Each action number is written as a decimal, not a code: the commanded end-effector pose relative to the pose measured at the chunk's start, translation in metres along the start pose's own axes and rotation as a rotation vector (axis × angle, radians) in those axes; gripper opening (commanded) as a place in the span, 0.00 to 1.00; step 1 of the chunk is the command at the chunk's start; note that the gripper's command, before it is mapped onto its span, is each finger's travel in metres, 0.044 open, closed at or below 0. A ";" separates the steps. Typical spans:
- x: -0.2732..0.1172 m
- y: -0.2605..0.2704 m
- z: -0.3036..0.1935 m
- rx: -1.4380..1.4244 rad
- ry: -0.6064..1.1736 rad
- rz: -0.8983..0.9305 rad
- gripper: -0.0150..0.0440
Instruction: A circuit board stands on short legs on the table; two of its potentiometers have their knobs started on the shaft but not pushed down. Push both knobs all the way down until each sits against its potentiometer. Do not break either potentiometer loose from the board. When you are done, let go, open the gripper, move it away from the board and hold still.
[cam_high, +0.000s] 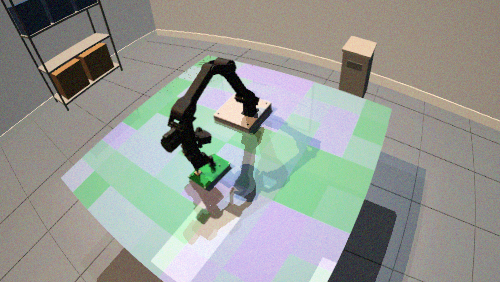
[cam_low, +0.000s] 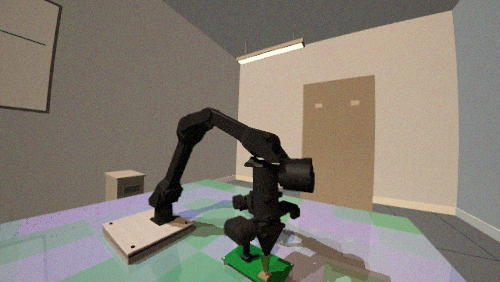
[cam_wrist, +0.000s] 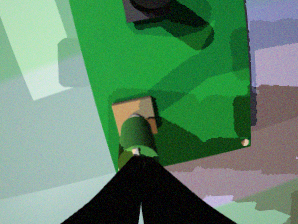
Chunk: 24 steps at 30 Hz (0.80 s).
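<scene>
Fingertips of my hand (cam_high: 199, 170) (cam_low: 266, 254) (cam_wrist: 140, 159) are together, gripping nothing, presumably to press the green knob (cam_low: 265, 263) (cam_wrist: 137, 134) down its shaft.

From the board's edge, we see the dark knob (cam_wrist: 150, 4) standing in the way along the green circuit board (cam_high: 215, 171) (cam_low: 250, 262) (cam_wrist: 165, 65); between it and the green knob (cam_low: 265, 262) (cam_wrist: 137, 132), bare board leaves a passage, open overhead.

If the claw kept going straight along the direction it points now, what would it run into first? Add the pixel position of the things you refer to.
Most likely the green knob (cam_low: 265, 262) (cam_wrist: 136, 131) just beyond the claw's (cam_low: 267, 254) (cam_wrist: 142, 159) shut tips; whether they already touch is unclear.
</scene>
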<state>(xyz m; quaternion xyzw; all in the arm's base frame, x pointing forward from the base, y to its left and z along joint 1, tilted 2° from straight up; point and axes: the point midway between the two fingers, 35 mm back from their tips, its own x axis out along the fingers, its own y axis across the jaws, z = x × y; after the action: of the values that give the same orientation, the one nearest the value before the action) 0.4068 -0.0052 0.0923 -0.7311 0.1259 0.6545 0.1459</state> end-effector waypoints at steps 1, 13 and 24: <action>0.029 0.000 -0.001 -0.001 -0.030 0.015 0.25; 0.033 0.000 -0.001 -0.001 -0.030 0.015 0.25; 0.037 0.000 -0.001 -0.001 -0.030 0.015 0.25</action>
<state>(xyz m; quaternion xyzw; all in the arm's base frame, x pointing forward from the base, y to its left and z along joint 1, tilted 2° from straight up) 0.4069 -0.0052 0.0886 -0.7319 0.1257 0.6536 0.1460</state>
